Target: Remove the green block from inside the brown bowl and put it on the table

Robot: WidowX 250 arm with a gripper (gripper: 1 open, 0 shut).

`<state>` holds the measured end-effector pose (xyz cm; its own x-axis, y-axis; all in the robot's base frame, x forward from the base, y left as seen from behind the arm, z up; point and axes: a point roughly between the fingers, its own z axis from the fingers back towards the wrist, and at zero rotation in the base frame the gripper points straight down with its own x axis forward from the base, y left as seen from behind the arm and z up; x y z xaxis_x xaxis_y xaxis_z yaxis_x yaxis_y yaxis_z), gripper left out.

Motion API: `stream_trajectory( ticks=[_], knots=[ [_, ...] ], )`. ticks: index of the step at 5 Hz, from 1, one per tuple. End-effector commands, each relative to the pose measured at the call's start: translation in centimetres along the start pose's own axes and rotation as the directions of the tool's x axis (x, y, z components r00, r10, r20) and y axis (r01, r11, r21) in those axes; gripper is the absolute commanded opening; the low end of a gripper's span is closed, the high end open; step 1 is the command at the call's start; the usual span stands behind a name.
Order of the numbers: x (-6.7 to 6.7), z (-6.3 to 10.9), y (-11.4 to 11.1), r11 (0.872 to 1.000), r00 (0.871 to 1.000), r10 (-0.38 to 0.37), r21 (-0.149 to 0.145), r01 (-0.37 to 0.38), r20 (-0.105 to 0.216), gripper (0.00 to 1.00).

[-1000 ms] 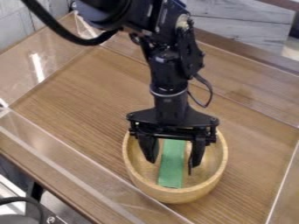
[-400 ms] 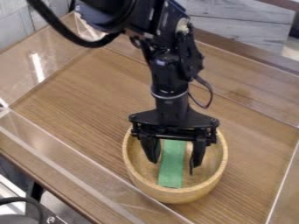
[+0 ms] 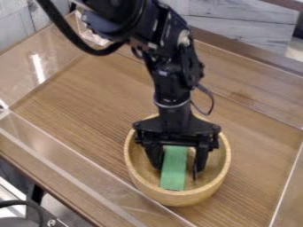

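the tool [image 3: 175,161] hangs open astride the green block [image 3: 175,168] in the bowl [image 3: 144,179]; it looks light, stiff, best pinched across its narrow sides.

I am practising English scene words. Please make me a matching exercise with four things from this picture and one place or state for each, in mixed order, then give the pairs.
Things:
1. green block
2. brown bowl
3. gripper
4. table

Places or states:
A. stands on the table
B. open, fingers either side of the block
C. lies inside the bowl
D. wood grain, clear walls around

Pairs: 1-C, 2-A, 3-B, 4-D
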<state>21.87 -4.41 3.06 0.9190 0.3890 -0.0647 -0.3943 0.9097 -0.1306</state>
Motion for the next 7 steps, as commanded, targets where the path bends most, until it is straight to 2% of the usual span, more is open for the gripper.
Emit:
stream_trajectory(
  ticks=[1, 3, 5, 7],
  knots=[
    [0.6, 0.4, -0.4, 1.000, 1.000, 0.004, -0.022, -0.003, 0.031, 0.00],
    [0.0, 1.7, -0.2, 1.000, 1.000, -0.003, -0.010, 0.003, -0.002, 0.00],
    [-0.5, 3.8, -0.1, 1.000, 1.000, -0.005, -0.010, 0.005, -0.029, 0.00],
    [-0.2, 6.9, 0.5, 0.999, 1.000, 0.018, -0.046, -0.019, -0.020, 0.00]
  ],
)
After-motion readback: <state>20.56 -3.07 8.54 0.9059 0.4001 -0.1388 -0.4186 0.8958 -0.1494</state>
